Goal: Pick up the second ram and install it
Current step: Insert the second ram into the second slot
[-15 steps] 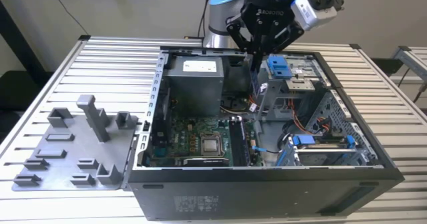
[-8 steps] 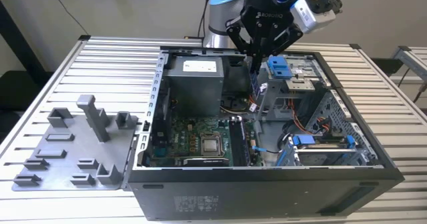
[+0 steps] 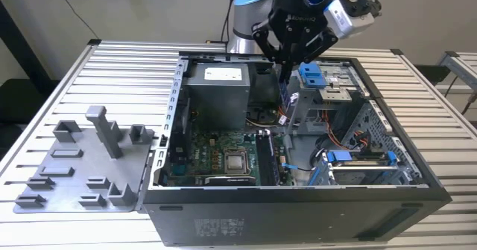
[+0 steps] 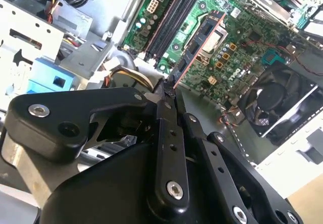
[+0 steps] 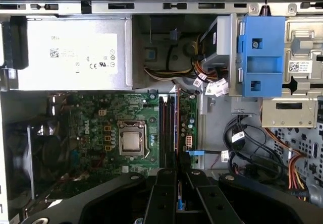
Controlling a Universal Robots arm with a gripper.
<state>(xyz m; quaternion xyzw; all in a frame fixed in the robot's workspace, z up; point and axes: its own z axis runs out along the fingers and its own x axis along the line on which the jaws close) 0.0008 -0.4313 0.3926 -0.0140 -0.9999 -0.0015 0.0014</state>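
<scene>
Blue at its face and reddish along its thin edge, the second ram (image 4: 199,42) is pinched between the fingers of the gripper (image 4: 169,90), whose jaws are drawn in narrow on the middle of the stick, along its upper long edge. Its long axis seems to run crosswise to the fingers, about level over the open computer case (image 3: 298,190), so a long edge faces down and the flat faces lie against the pads.

The dark memory slots (image 5: 166,128) lie beneath the lower long edge, below the claw on the green motherboard (image 5: 111,113), and the stick is not yet touching them. In the first wrist view the ram's edge lines up along the slots' length. I judge the stick is held over the slots rather than seated. Only one arm works here, so nearness is not in question.

Off to one side of the claw sits a chunky blue drive-bay clip (image 5: 260,55); to the other side, the grey power supply (image 5: 70,52). The supply carries a white printed label, a small white sticker sits by the clip, and the claw's body bears lettering in the exterior view; I leave all of it unread
</scene>
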